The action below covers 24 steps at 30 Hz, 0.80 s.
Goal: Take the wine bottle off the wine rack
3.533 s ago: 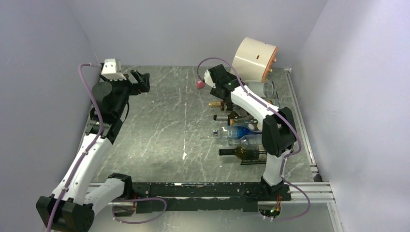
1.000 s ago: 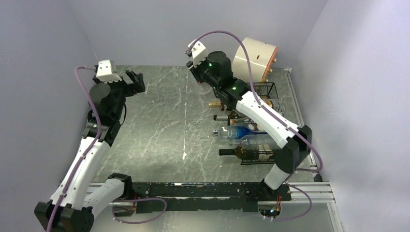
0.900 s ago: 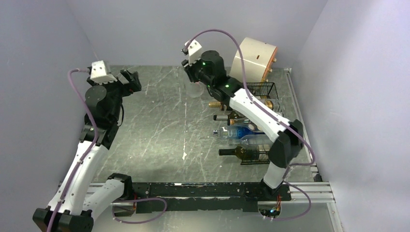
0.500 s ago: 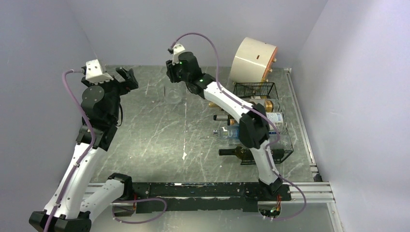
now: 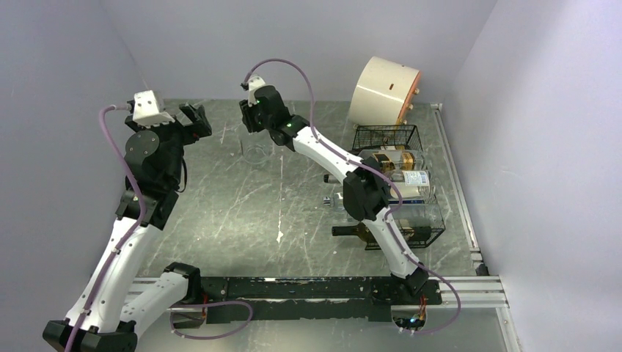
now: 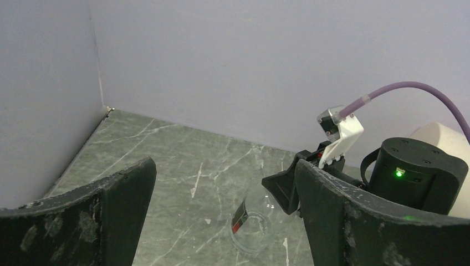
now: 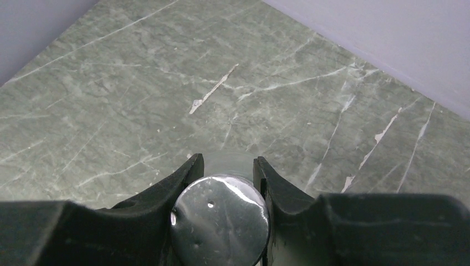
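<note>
Bottle cap (image 7: 220, 219) in right end effector (image 7: 228, 166): wrist view only

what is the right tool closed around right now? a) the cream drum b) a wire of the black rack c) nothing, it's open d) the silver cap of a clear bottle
D: in the right wrist view the right tool pinches the silver cap of the clear bottle.

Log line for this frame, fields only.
right gripper: shut on clear bottle cap | left gripper: open, empty | clear bottle: upright, off wine rack, left of it | wine rack: holds other bottles
</note>
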{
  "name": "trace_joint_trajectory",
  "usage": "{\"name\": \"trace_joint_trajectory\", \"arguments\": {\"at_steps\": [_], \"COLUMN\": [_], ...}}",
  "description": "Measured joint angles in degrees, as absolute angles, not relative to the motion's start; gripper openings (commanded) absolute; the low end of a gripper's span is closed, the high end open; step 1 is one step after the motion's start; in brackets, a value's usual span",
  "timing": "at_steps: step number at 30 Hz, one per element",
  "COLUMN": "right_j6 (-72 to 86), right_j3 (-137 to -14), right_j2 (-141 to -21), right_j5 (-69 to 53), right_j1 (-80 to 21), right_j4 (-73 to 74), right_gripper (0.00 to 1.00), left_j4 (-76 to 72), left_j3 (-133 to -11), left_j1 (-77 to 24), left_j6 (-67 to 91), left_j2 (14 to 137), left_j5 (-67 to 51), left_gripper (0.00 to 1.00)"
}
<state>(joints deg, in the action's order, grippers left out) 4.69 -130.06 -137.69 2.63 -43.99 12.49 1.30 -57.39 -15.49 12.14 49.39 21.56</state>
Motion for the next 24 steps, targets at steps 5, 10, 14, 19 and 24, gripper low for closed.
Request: {"name": "trace_joint_trajectory", "arguments": {"at_steps": [5, 10, 14, 19, 24], "right_j6": [4.7, 4.6, 3.9, 2.0, -3.2], "right_j3": [-131.9, -132.7, -135.8, -136.2, -115.1], "right_j2": [-138.7, -138.7, -138.3, -133.1, -110.8], "right_j5": [2.5, 2.4, 1.5, 0.4, 0.1], "right_j1": [-44.2, -44.4, -44.8, -44.9, -44.8], "right_j4": [13.9, 14.0, 13.6, 14.6, 12.2], "right_gripper": [0.34, 0.83, 0.98, 1.00, 1.00], "left_j4": [1.3, 1.3, 1.2, 0.7, 0.1], "left_j3": [-57.4, -57.4, -57.4, -56.5, -54.9], "left_j1": [-15.5, -15.5, -15.5, -15.5, -15.5], "left_j6": [11.5, 11.3, 11.3, 11.3, 11.1], "left_j2": [49.9, 50.6, 51.0, 51.5, 51.6], "left_j5": [21.2, 20.8, 20.8, 21.5, 21.9], "left_gripper": [0.98, 0.98, 0.98, 0.98, 0.98]}}
